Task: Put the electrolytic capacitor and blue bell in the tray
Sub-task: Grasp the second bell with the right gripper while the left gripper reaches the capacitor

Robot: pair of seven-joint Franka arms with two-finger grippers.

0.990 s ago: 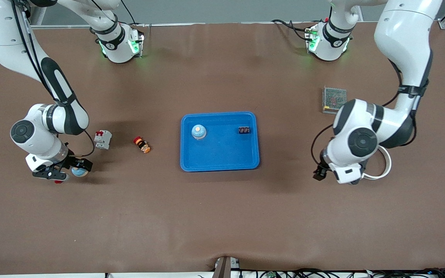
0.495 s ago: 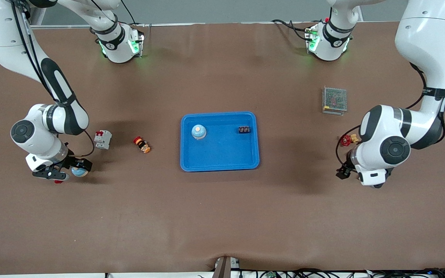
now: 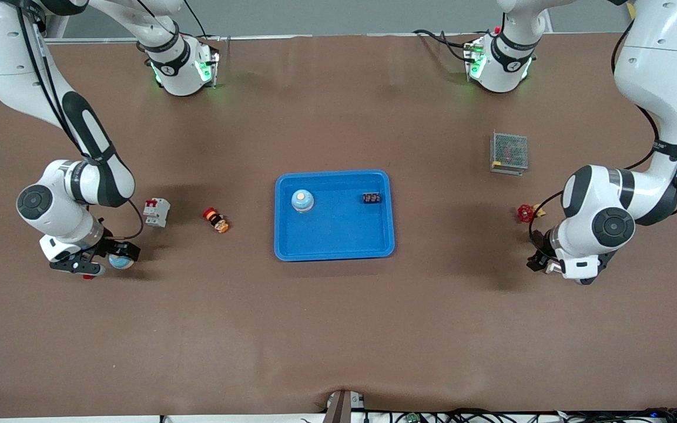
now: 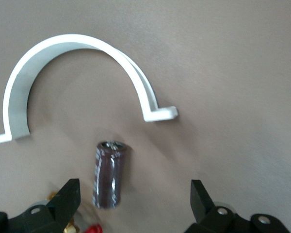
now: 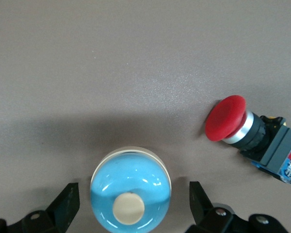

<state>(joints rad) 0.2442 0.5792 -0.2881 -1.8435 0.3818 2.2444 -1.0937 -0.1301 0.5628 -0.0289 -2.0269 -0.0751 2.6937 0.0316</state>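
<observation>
**Both hands poised over their parts, nothing lifted yet**

I see the left hand (image 4: 133, 206) hanging over the surface (image 3: 338, 329) at the left arm's end, fingers spread wide and empty. In the left wrist view the electrolytic capacitor (image 4: 109, 174) lies on its side between the open fingers, closer to one of them. Its long axis runs roughly along my line of approach and across the closing direction, so I judge that closing would pinch its round sides once I centre and descend. A white curved clamp (image 4: 77, 73) lies just past it, apart.

The right hand (image 5: 131, 208) is over the right arm's end, also wide open and empty. A blue bell (image 5: 131, 191) sits upright between its fingers, button up.

The tray (image 3: 334, 251) is mid-surface, well apart from both hands.

Counts:
- blue bells, two: one under the right hand, a second bell (image 3: 302, 200) already in the tray
- capacitor, one
- tray, one, also holding a small dark part (image 3: 372, 198)
- red push button (image 5: 254, 136), one, beside the right-hand bell
- red-capped part (image 3: 216, 220), circuit breaker (image 3: 156, 211), mesh-topped box (image 3: 509, 152), small red knob (image 3: 525, 212), one each
</observation>
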